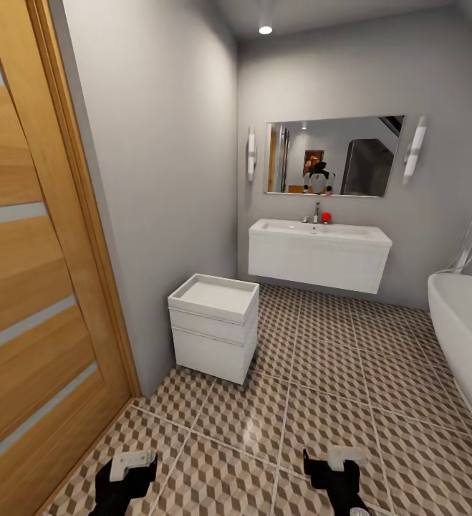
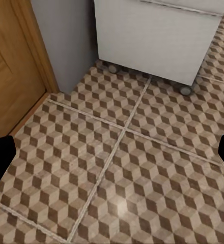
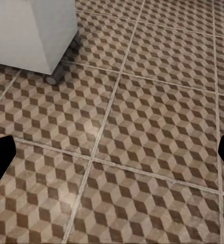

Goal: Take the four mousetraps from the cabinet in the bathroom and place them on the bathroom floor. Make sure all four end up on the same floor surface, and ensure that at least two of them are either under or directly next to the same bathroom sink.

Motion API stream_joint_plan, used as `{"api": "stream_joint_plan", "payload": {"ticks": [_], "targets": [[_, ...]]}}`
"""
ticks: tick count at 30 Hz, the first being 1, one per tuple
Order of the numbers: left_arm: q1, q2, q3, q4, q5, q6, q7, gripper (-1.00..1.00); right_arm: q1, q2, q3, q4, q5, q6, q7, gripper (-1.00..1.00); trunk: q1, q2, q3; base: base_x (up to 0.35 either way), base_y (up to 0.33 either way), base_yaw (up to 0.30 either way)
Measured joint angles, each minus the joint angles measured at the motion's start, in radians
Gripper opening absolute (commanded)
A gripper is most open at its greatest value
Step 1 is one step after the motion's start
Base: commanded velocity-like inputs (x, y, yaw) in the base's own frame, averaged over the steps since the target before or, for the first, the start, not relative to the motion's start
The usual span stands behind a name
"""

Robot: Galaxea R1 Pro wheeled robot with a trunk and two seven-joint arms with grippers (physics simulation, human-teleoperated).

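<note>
I face into the grey-walled bathroom. The white wall-hung sink (image 1: 318, 254) with a small chrome tap (image 1: 316, 213) hangs on the far wall, over the cube-patterned bathroom floor (image 1: 336, 401). My left gripper (image 1: 124, 476) and right gripper (image 1: 336, 473) are low at the near edge of the head view, above the tiles. Both are open, with nothing between the fingers. In each wrist view the dark fingertips (image 2: 0, 157) (image 3: 0, 157) sit wide apart over bare floor (image 2: 142, 178) (image 3: 152, 132). The mousetraps are out of view.
A small white two-drawer unit on castors (image 1: 213, 326) (image 2: 158, 35) (image 3: 30, 30) stands by the left wall. The wooden door (image 1: 28, 287) is close on my left, and the white tub (image 1: 465, 337) lies along the right. A mirror (image 1: 332, 155) hangs above the sink, on which sits a small red object (image 1: 326, 216).
</note>
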Motion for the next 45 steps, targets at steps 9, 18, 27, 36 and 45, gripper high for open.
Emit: {"api": "stream_joint_plan", "payload": {"ticks": [9, 18, 27, 36, 45], "targets": [[0.000, -0.001, 0.000, -0.005, -0.003, -0.036, -0.004, 1.00, -0.001, 0.001, 0.000, -0.141, 0.002, 0.006, -0.002, 1.00, 0.000, 0.000, 0.000, 0.000, 0.000, 0.000], [-0.002, -0.016, -0.002, -0.036, -0.007, -0.047, 0.002, 1.00, -0.001, 0.000, 0.000, -0.296, 0.002, 0.018, -0.005, 1.00, 0.000, 0.000, 0.000, 0.000, 0.000, 0.000], [-0.003, -0.028, -0.053, -0.096, -0.028, -0.044, 0.000, 1.00, -0.001, -0.006, 0.009, -0.370, 0.003, 0.018, -0.003, 1.00, 0.000, 0.000, 0.000, 0.000, 0.000, 0.000], [-0.003, 0.026, -0.035, -0.029, -0.034, -0.052, 0.003, 1.00, -0.001, -0.006, 0.072, -0.388, 0.035, 0.018, -0.002, 1.00, 0.000, 0.000, 0.000, 0.000, 0.000, 0.000], [-0.003, 0.053, 0.035, -0.023, -0.032, -0.050, 0.007, 1.00, -0.001, -0.002, 0.120, -0.421, 0.050, 0.032, -0.002, 1.00, 0.000, 0.000, 0.000, 0.000, 0.000, 0.000]]}}
